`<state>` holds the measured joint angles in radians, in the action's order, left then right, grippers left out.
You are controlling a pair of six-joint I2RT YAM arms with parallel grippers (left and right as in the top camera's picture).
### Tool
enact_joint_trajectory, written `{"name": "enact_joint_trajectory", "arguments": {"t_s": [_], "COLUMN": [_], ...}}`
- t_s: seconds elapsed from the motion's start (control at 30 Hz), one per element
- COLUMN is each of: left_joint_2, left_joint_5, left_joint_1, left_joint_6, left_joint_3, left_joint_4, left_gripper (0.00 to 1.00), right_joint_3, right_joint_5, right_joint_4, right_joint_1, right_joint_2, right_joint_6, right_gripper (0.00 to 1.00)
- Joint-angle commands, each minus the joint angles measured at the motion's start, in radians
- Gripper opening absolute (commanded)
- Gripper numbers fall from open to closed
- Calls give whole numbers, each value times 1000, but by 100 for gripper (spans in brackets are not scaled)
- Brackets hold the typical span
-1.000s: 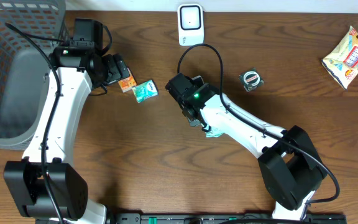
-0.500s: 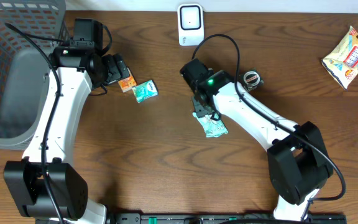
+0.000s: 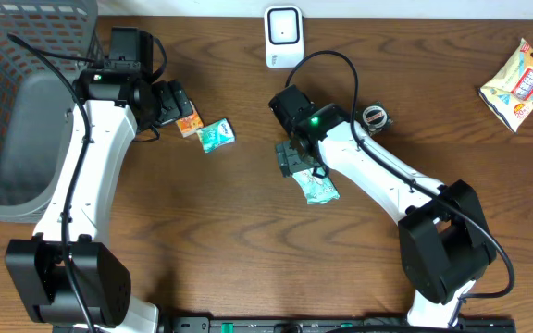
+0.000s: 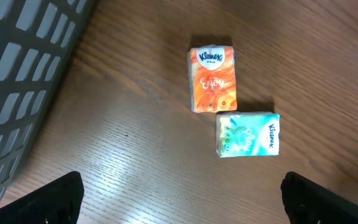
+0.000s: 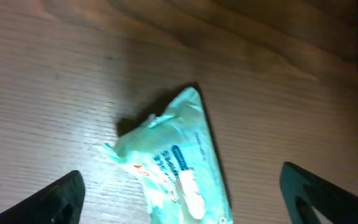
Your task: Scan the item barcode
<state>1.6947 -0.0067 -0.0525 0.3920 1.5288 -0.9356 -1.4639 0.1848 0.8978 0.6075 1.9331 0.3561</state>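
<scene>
A pale green wipes packet [image 3: 318, 189] [image 5: 174, 163] lies flat on the wooden table. My right gripper [image 3: 290, 160] [image 5: 182, 208] hovers just above its far end, open, the fingers well apart on either side and nothing held. The white scanner [image 3: 283, 37] stands at the back edge, beyond the right arm. My left gripper [image 3: 176, 104] [image 4: 182, 208] is open over bare wood, short of an orange Kleenex pack [image 4: 213, 79] [image 3: 189, 126] and a teal tissue pack [image 4: 247, 134] [image 3: 216, 135] that lie side by side.
A grey mesh basket [image 3: 7, 55] [image 4: 17, 74] fills the back left corner. A small round black item [image 3: 374, 118] sits right of the right arm. A yellow snack bag [image 3: 519, 85] lies at the far right.
The right arm swung toward the back right, then its jaws opened over the green packet, which already lay on the table. The left arm has not moved.
</scene>
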Motion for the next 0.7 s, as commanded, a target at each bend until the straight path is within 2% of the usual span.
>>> {"name": "enact_joint_trajectory", "arguments": {"t_s": [0.0,0.17,0.33,0.43,0.5,0.67], "left_joint_2": [5,5,5,5,5,5], "left_joint_5": [-13,-13,-13,-13,-13,-13], "left_joint_1": [3,3,3,3,3,3], "left_joint_6": [-6,-6,-6,-6,-6,-6], "left_joint_3": [5,5,5,5,5,5], "left_joint_4": [-3,-3,-3,-3,-3,-3], "left_gripper": [100,100,100,100,100,100], "right_joint_3": [-14,-13,-13,-13,-13,-13], "right_joint_5": [-23,-21,-24,-51,-84,-116], "right_joint_4": [-9,-31,-34,-36,-43,-48], "right_joint_1": [9,9,10,13,17,39], "right_joint_2": [3,3,3,3,3,3], "right_joint_6": [6,6,6,6,6,6], "right_gripper": [93,84,83,88,98,98]}}
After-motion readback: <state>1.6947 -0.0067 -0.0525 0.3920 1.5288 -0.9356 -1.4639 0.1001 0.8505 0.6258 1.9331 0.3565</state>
